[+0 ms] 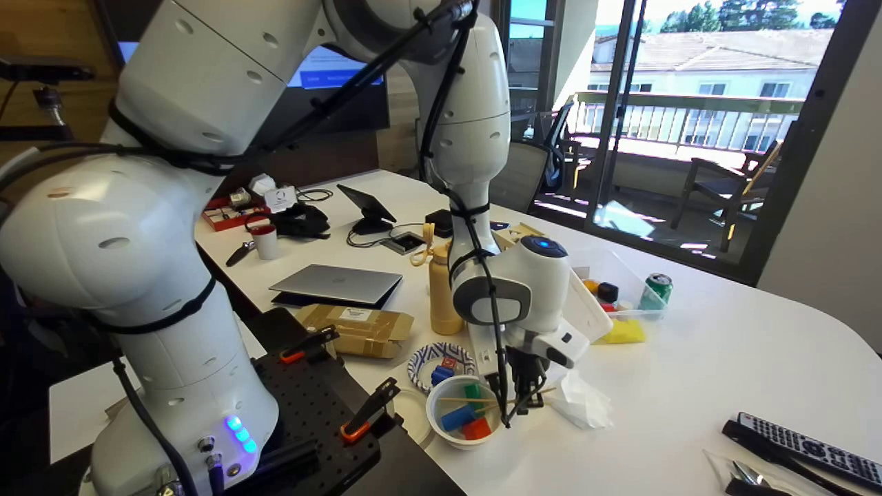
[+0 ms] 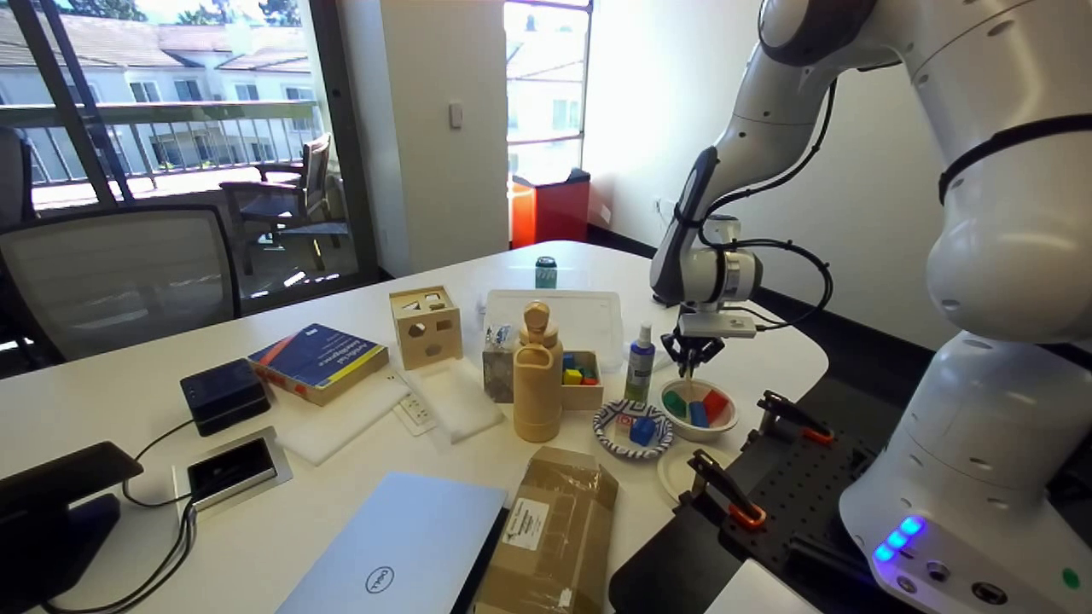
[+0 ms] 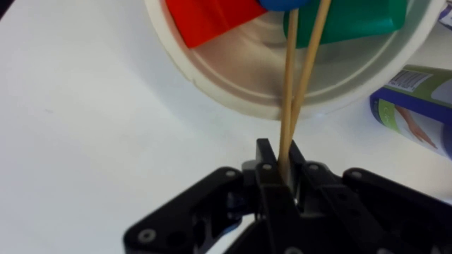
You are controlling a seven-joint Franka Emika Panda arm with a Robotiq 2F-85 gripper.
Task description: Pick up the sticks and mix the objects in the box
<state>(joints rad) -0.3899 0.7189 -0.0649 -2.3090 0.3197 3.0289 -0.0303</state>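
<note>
The sticks are thin light-wood chopsticks (image 3: 287, 88), two of them close together. My gripper (image 3: 279, 151) is shut on their near ends, and they reach over the white bowl's rim (image 3: 226, 98) to the pieces inside. The bowl also shows in both exterior views (image 1: 460, 444) (image 2: 698, 432). It holds a red piece (image 3: 212, 21), a blue piece (image 3: 282, 4) and a green piece (image 3: 353, 21). In the wrist view the bowl's far part is cut off, and the far stick ends are out of view. In an exterior view the gripper (image 2: 691, 358) is just above the bowl's far side.
A blue-patterned dish (image 2: 604, 443) with small pieces stands beside the bowl. A purple spray bottle (image 2: 639, 367) stands close by. A tan bottle (image 2: 537, 392), a cardboard package (image 2: 554, 529), crumpled white paper (image 1: 582, 399) and black clamps (image 1: 368, 410) are also near.
</note>
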